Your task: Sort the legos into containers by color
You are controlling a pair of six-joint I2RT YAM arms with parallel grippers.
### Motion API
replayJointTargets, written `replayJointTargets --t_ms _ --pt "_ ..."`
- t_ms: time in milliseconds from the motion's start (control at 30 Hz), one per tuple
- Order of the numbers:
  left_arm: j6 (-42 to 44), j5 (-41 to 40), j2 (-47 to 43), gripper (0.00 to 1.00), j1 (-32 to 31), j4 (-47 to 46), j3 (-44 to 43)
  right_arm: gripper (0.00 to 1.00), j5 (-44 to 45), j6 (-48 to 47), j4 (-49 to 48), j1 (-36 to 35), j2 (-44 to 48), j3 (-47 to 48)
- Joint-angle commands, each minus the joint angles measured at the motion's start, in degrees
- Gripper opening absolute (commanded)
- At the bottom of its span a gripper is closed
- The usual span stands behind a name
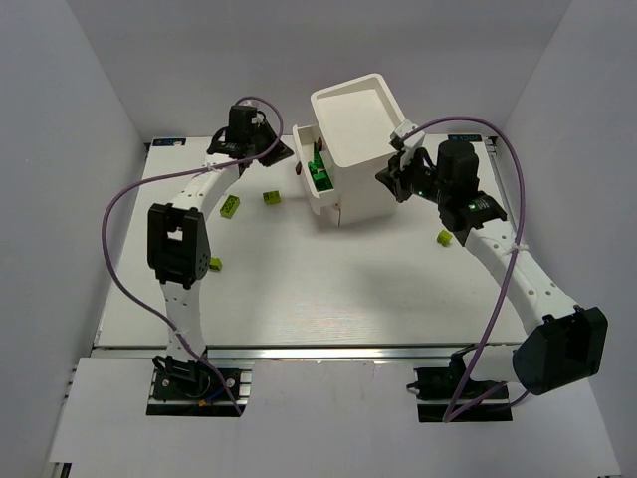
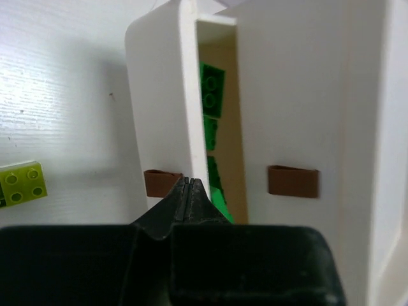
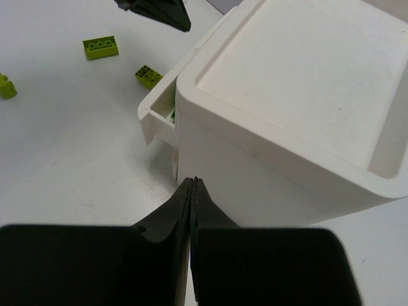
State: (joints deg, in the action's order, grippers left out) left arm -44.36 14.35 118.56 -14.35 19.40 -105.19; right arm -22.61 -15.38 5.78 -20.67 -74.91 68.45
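- From above, a white cabinet point(image 1: 356, 124) stands at the far side of the table point(image 1: 348, 289).
- One open drawer point(image 1: 317, 204) sticks out of its left side. There are green legos point(image 1: 319, 169) inside it.
- Four yellow-green legos lie on the table. One yellow-green lego point(image 1: 230, 207) is near the left arm and another point(image 1: 271, 198) is beside it. One point(image 1: 214, 264) is closer to us, and one point(image 1: 444, 237) is over by the right arm.
- The left gripper point(image 1: 282, 152) is just beside the front of the open drawer. The right gripper point(image 1: 396, 177) is at the right side of the cabinet.

- In the left wrist view, the left gripper point(image 2: 188, 190) has its two fingers pressed together, with nothing between them.
- Its tip is right in front of the brown knob point(image 2: 160, 183) on the open drawer point(image 2: 159, 95) and hides part of it.
- The green legos point(image 2: 211, 83) lie inside that drawer.
- A second knob point(image 2: 292, 180) sits on a closed drawer beside it.
- One yellow-green lego point(image 2: 22, 185) lies on the table to the left.

- In the right wrist view, the right gripper point(image 3: 193, 190) is also pressed together and holds nothing.
- It is close to the side wall of the white cabinet point(image 3: 287, 83).
- The open drawer point(image 3: 153, 113) pokes out past it.
- Three yellow-green legos are on the table beyond, one point(image 3: 101, 47) far off, one point(image 3: 148, 76) near the drawer and one point(image 3: 5, 86) at the left edge.
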Motion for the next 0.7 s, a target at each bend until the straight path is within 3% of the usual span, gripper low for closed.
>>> replayJointTargets --t_ms 0,233,367,667 --pt "0.9 0.4 3.0 0.00 -0.4 4.1 -4.7 0.00 1.3 1.9 -3.0 0.5 2.0 -0.4" --pt "1.1 2.8 8.7 0.01 -0.4 4.6 -11.4 0.00 1.4 1.9 -3.1 1.4 2.1 -0.6" --pt "-0.5 10.1 11.0 0.07 -0.9 -0.6 -11.2 0.00 1.3 1.9 -3.2 1.8 1.9 -0.5" --pt "-3.1 16.5 13.6 0.11 -1.6 -6.5 -12.4 0.00 1.3 1.8 -3.5 2.3 1.8 -1.1"
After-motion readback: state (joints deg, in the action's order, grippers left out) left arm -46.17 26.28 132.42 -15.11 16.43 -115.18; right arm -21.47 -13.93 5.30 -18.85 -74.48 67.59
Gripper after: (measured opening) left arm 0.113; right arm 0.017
